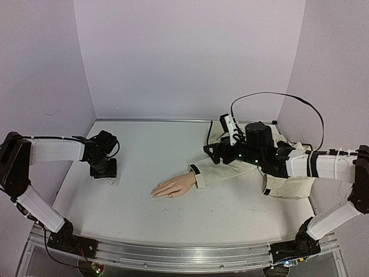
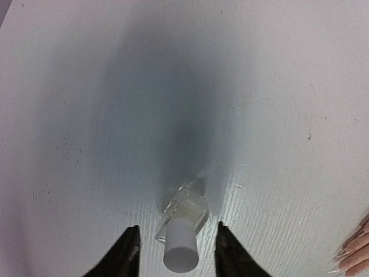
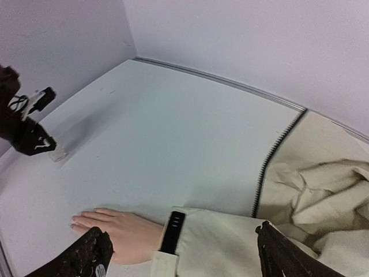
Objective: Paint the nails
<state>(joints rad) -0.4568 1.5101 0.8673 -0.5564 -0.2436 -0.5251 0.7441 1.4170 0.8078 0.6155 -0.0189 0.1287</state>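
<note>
A pale mannequin hand (image 1: 174,186) lies flat on the white table (image 1: 144,150), fingers pointing left, coming out of a beige sleeve (image 1: 230,170). Its nails (image 1: 153,193) can be made out in the left wrist view. The hand also shows in the right wrist view (image 3: 124,231), and its fingertips (image 2: 353,254) in the left wrist view. A small clear bottle (image 2: 183,222) with a white cap stands under my left gripper (image 2: 177,254), between its open jaws, untouched. My right gripper (image 3: 181,259) is open above the sleeve's cuff (image 3: 173,234), near the wrist.
The beige jacket (image 1: 288,179) is heaped at the right under my right arm, with a black zip (image 3: 277,156). Lilac walls close the back and both sides. A black cable (image 1: 277,98) loops above the right arm.
</note>
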